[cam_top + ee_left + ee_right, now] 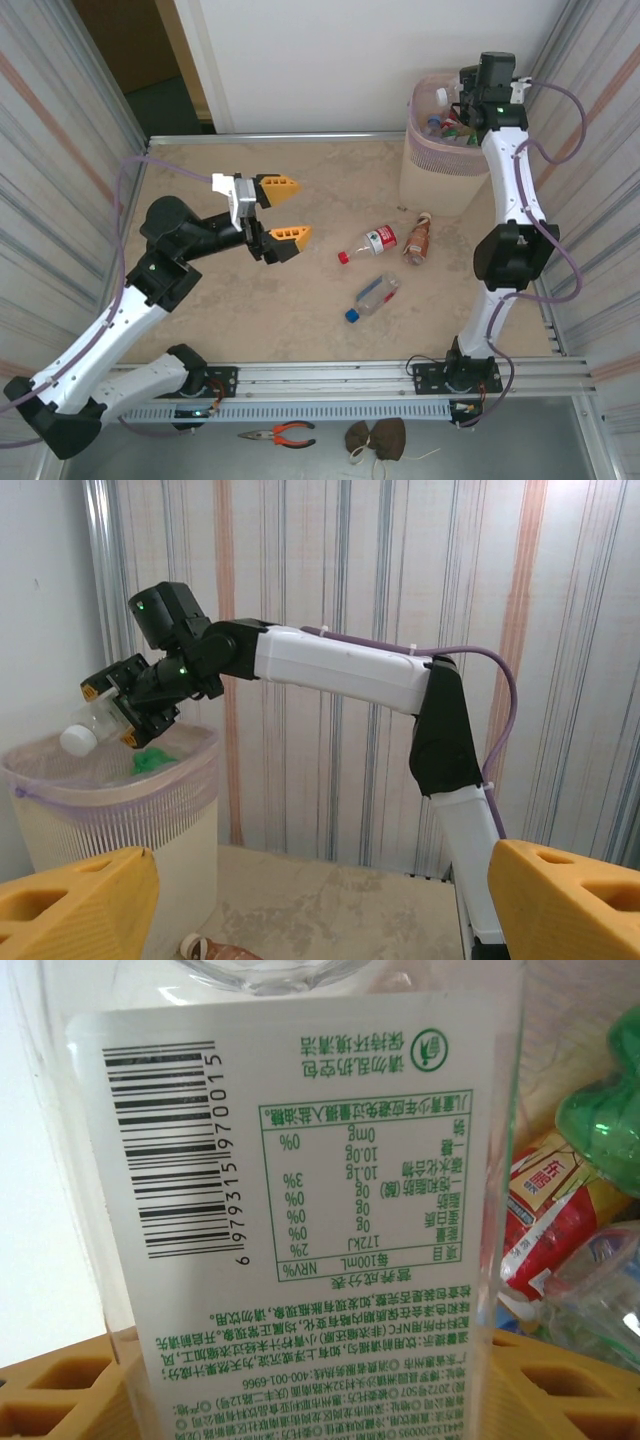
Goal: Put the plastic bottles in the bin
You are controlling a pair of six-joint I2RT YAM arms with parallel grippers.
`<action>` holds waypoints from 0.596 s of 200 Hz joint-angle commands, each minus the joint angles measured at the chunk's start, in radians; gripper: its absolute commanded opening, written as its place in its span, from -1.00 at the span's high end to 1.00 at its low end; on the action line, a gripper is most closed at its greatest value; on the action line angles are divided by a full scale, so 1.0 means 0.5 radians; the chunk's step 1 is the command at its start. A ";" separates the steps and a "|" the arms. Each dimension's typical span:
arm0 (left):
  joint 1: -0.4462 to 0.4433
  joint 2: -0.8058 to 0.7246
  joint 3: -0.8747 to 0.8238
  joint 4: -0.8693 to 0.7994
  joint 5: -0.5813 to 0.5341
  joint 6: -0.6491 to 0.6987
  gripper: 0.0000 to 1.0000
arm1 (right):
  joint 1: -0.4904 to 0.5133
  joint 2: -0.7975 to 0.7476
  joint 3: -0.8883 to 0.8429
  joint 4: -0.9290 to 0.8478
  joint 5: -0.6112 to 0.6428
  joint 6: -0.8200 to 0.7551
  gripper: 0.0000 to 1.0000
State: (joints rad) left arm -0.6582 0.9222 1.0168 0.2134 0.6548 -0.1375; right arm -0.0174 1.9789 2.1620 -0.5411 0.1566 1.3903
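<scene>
Drop step: bottle (88,725) over bin (435,175).
Top: upper right, your right gripper (462,100) hangs above the bin; left gripper (285,210) gapes empty, centre left. Left wrist: right jaws clamp the bottle. Right wrist: label close up. Next, likely open them.

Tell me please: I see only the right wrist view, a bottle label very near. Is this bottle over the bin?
Observer: Yes, the right end effector holds the clear bottle just above the rim of the bin.
Operator: How many bottles lie on the table?
Observer: Three on the table: a red-capped bottle, a brownish bottle, a blue-capped bottle.
Operator: And the left end effector?
Observer: The left end effector is open, empty, left of those three.
</scene>
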 commanded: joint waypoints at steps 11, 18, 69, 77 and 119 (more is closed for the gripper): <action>0.017 0.010 -0.031 0.091 -0.024 -0.042 -0.72 | 0.016 0.250 0.297 -0.179 0.089 0.301 -0.16; 0.020 0.011 -0.038 0.097 -0.016 -0.050 -0.71 | 0.023 0.301 0.355 -0.197 0.079 0.323 -0.18; 0.037 0.004 -0.061 0.104 -0.015 -0.081 -0.72 | 0.030 0.442 0.487 -0.309 0.168 0.483 -0.54; 0.040 -0.001 -0.067 0.105 -0.017 -0.086 -0.72 | 0.030 0.428 0.487 -0.338 0.196 0.498 -0.61; 0.040 -0.004 -0.089 0.125 -0.016 -0.109 -0.72 | 0.033 0.309 0.481 -0.410 0.272 0.460 -0.84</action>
State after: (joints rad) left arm -0.6430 0.9325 0.9798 0.2379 0.6521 -0.1730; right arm -0.0059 2.1910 2.3810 -0.6678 0.2371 1.6012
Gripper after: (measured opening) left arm 0.857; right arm 0.910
